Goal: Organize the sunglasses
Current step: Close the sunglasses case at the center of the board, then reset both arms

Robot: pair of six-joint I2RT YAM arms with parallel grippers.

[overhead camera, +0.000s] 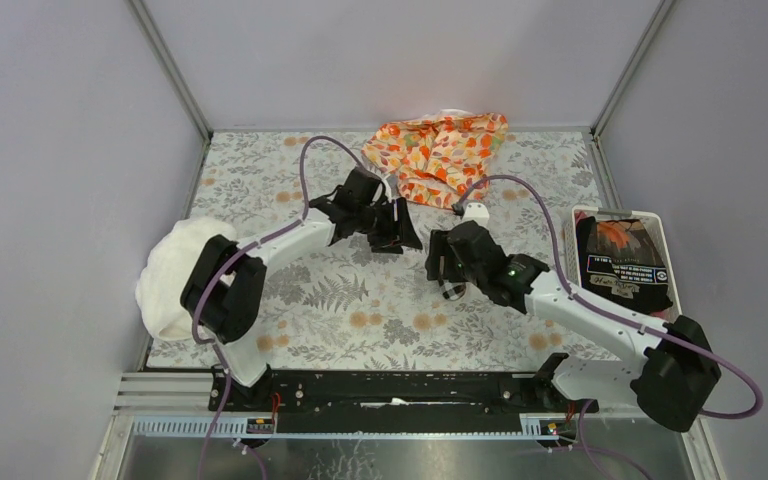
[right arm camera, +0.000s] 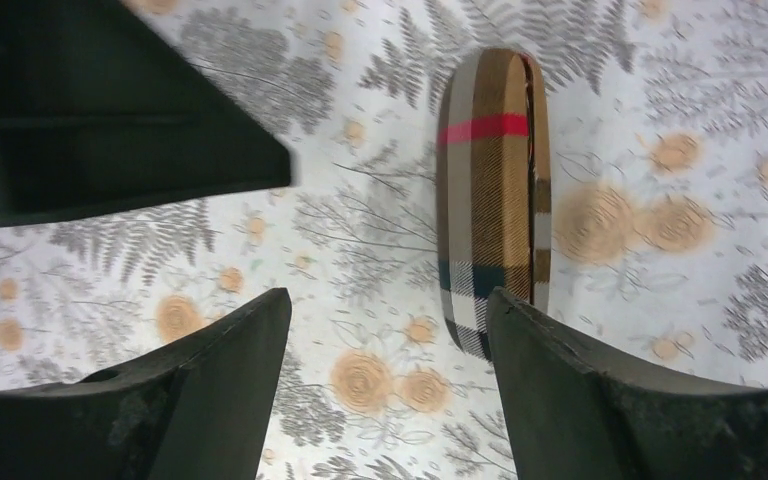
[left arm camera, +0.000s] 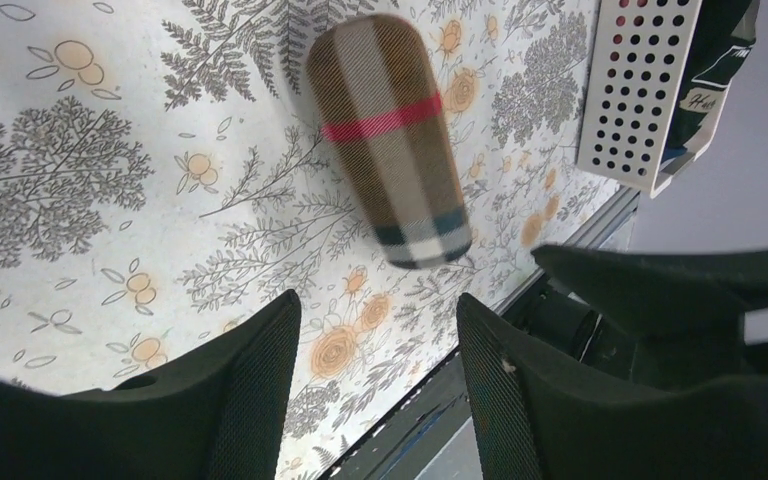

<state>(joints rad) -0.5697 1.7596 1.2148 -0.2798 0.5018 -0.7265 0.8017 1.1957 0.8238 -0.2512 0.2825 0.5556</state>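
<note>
Now our left gripper [left arm camera: 378, 310] and right gripper [right arm camera: 388, 305], both open and empty, crowd the case [right arm camera: 490, 190] and may collide.

Plain pale lilac walls [overhead camera: 50, 150] enclose a table [overhead camera: 250, 190] covered in grey floral print

Your left arm [overhead camera: 270, 245] reaches out from its base and bends in toward the middle. Your right arm [overhead camera: 600, 315] does the same from the other side. Your left tool [left arm camera: 375, 325] has its two fingers spread partly apart. Your right tool [right arm camera: 388, 315] is spread wide. The two tools hang close together, tips pointing down at the surface.
</note>
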